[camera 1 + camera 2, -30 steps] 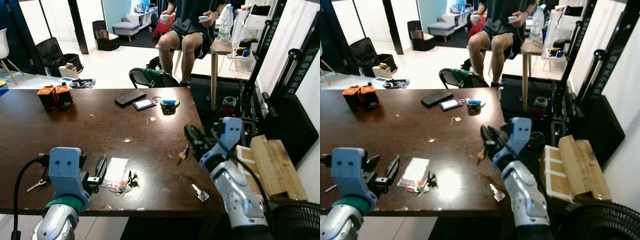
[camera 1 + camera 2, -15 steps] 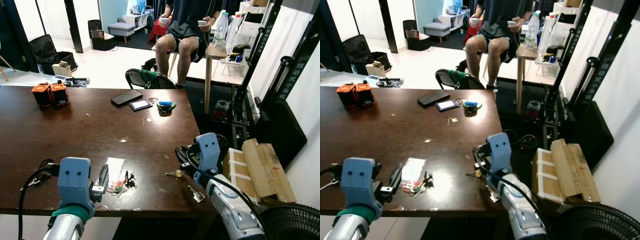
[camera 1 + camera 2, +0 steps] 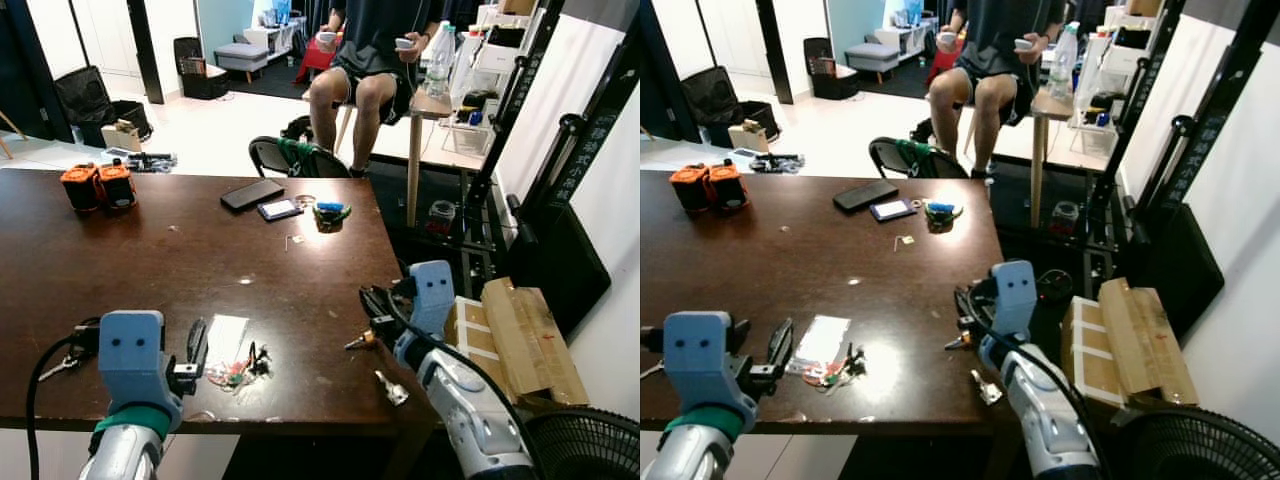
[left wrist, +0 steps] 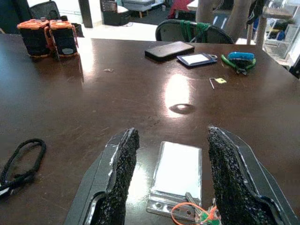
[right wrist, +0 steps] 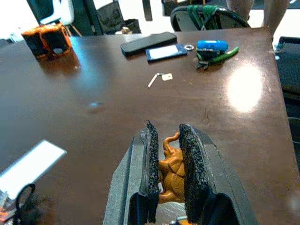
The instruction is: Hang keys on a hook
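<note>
In your left eye view, the right gripper [image 3: 372, 322] sits over the dark wooden table [image 3: 150, 250] near its right edge, at about 4 o'clock in the picture, and a small orange key charm [image 3: 367, 339] hangs from its tips with a key pointing off toward 8 o'clock; a loose silver key [image 3: 390, 388] lies on the table just below it. Your left gripper [image 3: 193, 350] hovers at about 7 o'clock, its fingers aimed at a clear card sleeve [image 3: 228, 340] and a small key bunch [image 3: 245, 366] with red and green tags just beside it. A seated person [image 3: 375, 50] is at 12 o'clock beyond the table. The right eye view gives you the same layout; no hook can be made out, so you will likely need to turn to find one. In your left wrist view the jaws stand wide apart with the card sleeve [image 4: 178, 176] lying between them, long axis running along the fingers, and the tagged keys [image 4: 197, 215] at its near end, close to one finger. In your right wrist view the jaws are pressed on the orange charm [image 5: 169, 171], pinching it firmly. Judging from this, your right arm already has keys in hand and is the one to carry to a hook.
</note>
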